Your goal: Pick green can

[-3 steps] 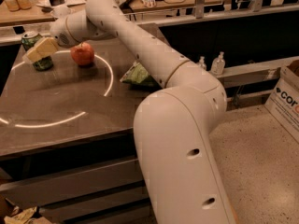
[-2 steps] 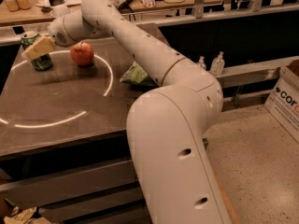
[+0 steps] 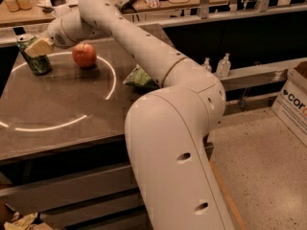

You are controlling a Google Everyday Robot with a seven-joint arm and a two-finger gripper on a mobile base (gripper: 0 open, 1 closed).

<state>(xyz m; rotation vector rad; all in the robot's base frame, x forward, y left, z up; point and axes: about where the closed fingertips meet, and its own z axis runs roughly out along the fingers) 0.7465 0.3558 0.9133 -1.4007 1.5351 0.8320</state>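
My gripper (image 3: 39, 47) is against the can (image 3: 39, 64) at the table's (image 3: 62, 111) far-left corner, near the apple (image 3: 84, 55); I cannot tell whether it has a grip yet, so I'd clamp squarely on the can's body and lift straight up.

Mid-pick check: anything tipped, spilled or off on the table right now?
One thing stands out. The green can leans to the left at the far left of the table, with the end effector against its top. The apple and snack bag sit nearby, no spill.
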